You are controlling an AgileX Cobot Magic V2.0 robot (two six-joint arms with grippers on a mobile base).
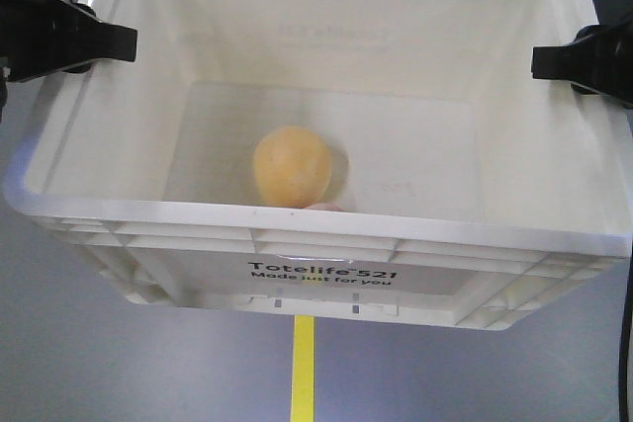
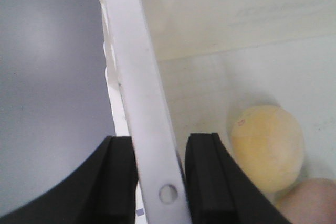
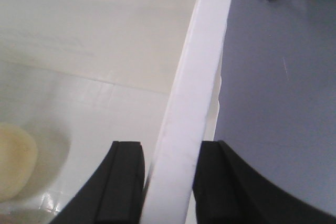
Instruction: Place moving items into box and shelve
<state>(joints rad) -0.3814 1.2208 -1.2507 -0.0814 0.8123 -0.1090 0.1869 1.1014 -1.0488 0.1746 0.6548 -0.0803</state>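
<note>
Front cam looks down into the white plastic crate point(image 1: 326, 224); wrist cams sit right at opposite rims, all sharing the pale yellow-orange egg-shaped lump point(image 1: 292, 167)

- We read black print point(image 1: 321, 275) on the outer front wall of the white crate point(image 1: 148, 244), low and central in the front view. The upper line says "Totelife 521".
- Directly beneath it, in smaller letters, we read "Made just for you".
- We make out faint raised lettering point(image 1: 331, 39) on the far inner wall, top centre of the front view, too pale to read.
- In the left wrist view, lower right, the yellow lump point(image 2: 268, 148) carries a tiny reddish mark point(image 2: 241, 123) that we cannot read.
</note>
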